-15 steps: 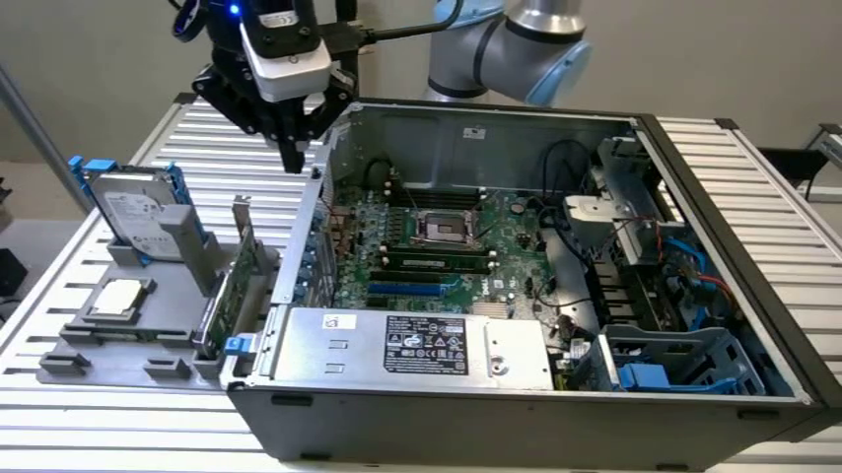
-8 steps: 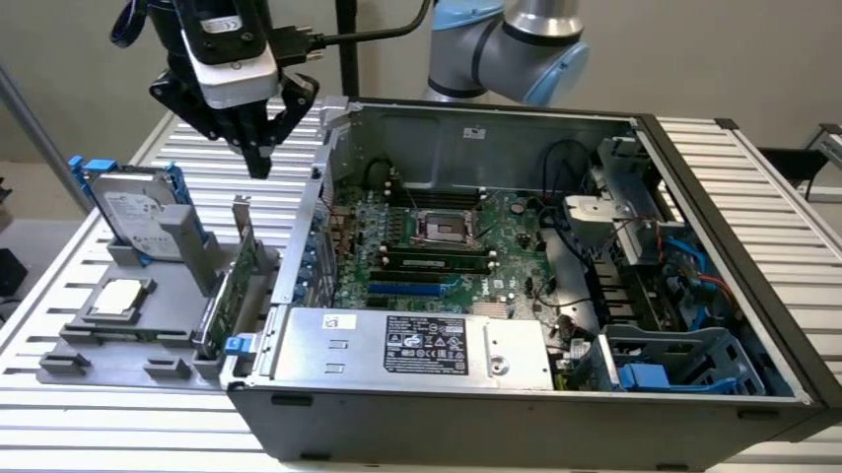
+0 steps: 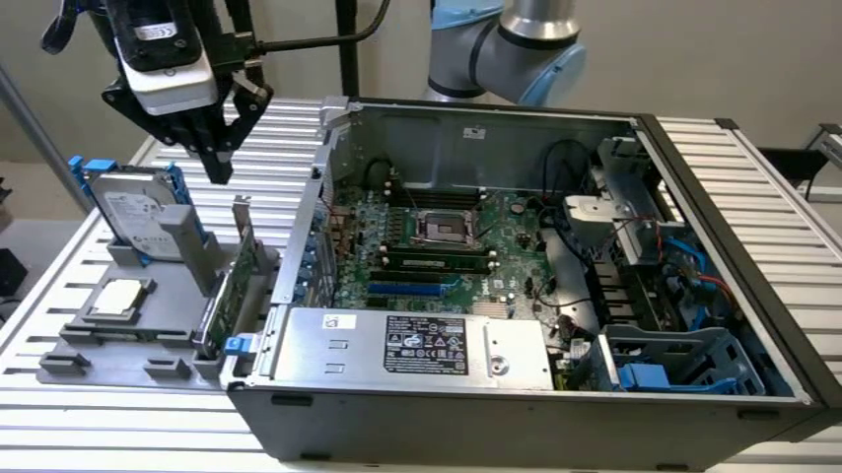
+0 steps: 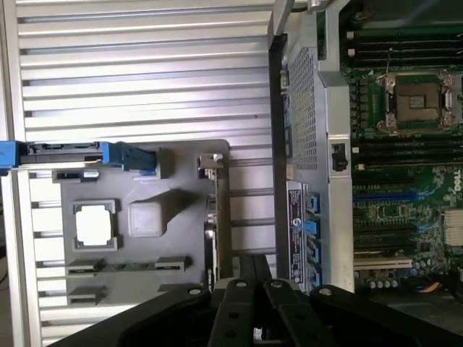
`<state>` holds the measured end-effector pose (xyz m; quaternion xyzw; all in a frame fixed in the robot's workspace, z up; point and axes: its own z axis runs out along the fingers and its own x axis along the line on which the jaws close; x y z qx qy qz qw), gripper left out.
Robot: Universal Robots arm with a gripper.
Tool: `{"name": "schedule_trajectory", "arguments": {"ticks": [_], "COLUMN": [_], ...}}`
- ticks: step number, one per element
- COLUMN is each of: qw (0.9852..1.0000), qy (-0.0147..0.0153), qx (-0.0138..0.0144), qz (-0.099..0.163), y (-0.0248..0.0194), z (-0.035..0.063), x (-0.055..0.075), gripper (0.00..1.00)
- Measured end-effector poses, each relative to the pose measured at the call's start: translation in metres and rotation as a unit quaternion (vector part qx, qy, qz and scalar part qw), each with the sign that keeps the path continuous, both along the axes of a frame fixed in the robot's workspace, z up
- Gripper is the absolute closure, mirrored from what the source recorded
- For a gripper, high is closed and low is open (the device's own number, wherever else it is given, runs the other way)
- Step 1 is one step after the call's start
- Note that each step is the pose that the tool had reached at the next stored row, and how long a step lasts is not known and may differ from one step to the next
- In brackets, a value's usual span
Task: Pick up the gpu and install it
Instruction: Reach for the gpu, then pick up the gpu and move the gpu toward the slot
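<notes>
Gripper point(image 3: 217, 169) status: fingers pressed together, nothing pinched, hanging clear of all parts.

Item 1, nearest: the gpu point(image 3: 224, 291) sits just below the fingertips with open air between. It stands on its long edge in the grey fixture point(image 3: 79, 367), and its silver bracket point(image 3: 244, 225) rises at the end closest to the gripper.

My assessment of handling: the card is light, stiff and thin, but fragile on its faces, and its bare edges are smooth enough to slip. I would take hold across the exposed top edge, close to the bracket, pinching both flat faces and avoiding any raised components.

Item 2: a hard drive point(image 3: 138, 212) with blue rails stands upright just beside the gripper, apart from the card.

Item 3, farthest: the open computer case point(image 3: 526, 110) lies on the gripper's opposite side, its motherboard point(image 3: 435, 236) exposed.
</notes>
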<state>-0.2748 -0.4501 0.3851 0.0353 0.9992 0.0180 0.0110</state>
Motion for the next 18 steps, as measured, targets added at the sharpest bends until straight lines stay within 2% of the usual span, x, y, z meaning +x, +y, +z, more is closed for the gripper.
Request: {"name": "schedule_trajectory", "arguments": {"ticks": [4, 7, 18], "qw": [1.0000, 1.0000, 1.0000], "qy": [0.0001, 0.0000, 0.0000], "qx": [-0.0032, -0.0038, -0.0038], "qz": [0.000, 0.000, 0.000], "y": [-0.0001, -0.0001, -0.0001], "z": [-0.0031, -0.0041, -0.0041], "x": [-0.018, -0.030, -0.030], "gripper": [0.89, 0.89, 0.89]}}
